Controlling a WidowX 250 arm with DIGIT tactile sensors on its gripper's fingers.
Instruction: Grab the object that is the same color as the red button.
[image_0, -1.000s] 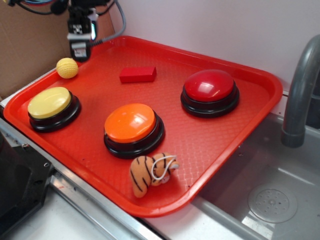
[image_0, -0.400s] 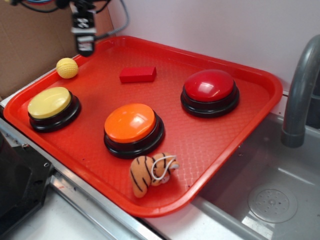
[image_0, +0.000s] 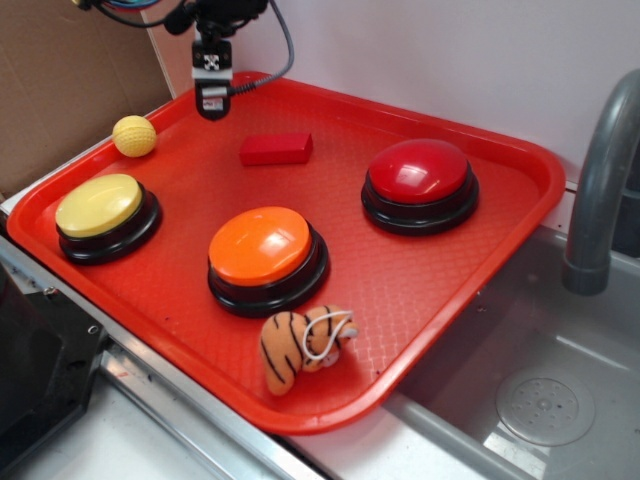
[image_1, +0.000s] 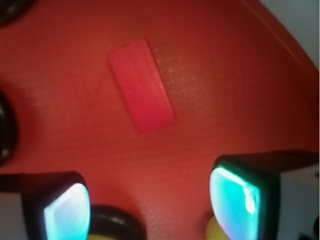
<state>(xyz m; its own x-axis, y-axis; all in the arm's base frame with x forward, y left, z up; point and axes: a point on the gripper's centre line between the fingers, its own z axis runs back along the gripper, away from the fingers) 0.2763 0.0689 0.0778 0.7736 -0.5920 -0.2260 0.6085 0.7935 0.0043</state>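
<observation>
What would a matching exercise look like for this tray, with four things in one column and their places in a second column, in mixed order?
Things:
1. red block
2. yellow ball
3. striped plush toy
4. red button

Places:
A. near the front rim of the red tray, in front of the orange button
B. on the right part of the tray
C. at the far left rim, behind the yellow button
D. at the back, just right of the gripper

Pairs: 1-D, 2-C, 3-A, 4-B
</observation>
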